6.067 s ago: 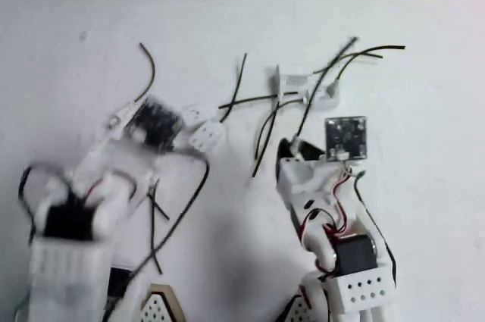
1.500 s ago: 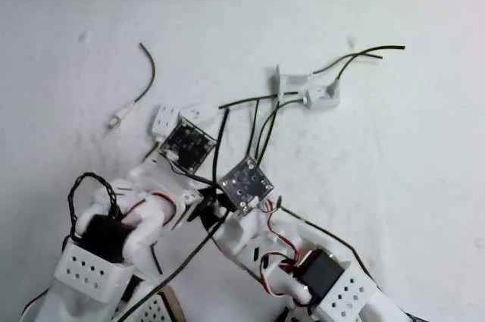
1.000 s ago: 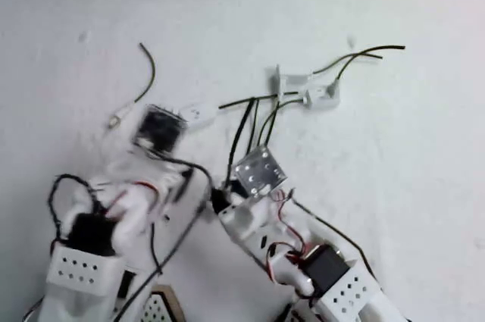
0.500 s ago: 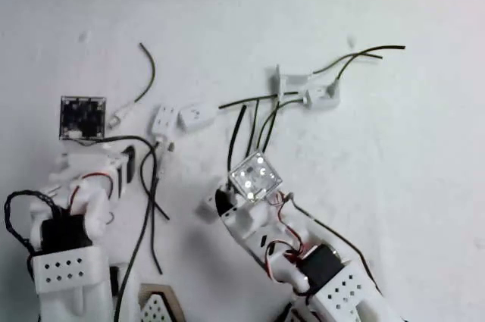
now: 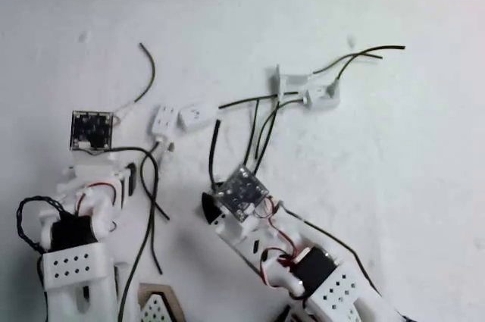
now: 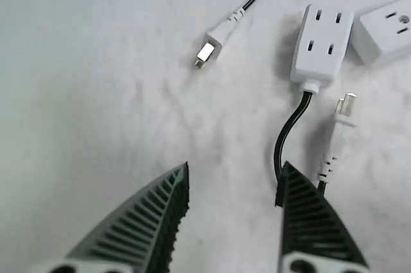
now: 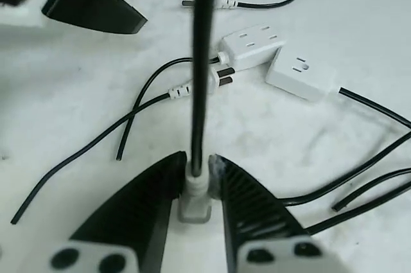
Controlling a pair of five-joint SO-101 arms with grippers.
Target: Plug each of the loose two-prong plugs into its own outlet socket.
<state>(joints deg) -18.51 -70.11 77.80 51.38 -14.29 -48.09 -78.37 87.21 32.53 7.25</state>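
White plug (image 7: pixel 194 203), pinched tight in the right hand (image 7: pixel 196 169), likely next needs lining up with the outlet block (image 7: pixel 252 44) farther left; the left hand (image 6: pixel 234 180) gapes empty.

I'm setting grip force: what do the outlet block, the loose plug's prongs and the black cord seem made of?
Outlet block: hard white moulded plastic, smooth and faintly glossy. Loose plug: its prong tip glints bright, so probably bare metal. Black cord: likely rubbery insulation, since it curves softly.

plug (image 7: pixel 194 203) prongs hid in R tool (image 7: pixel 198 159) | cord (image 7: pixel 376 107) cut at edge
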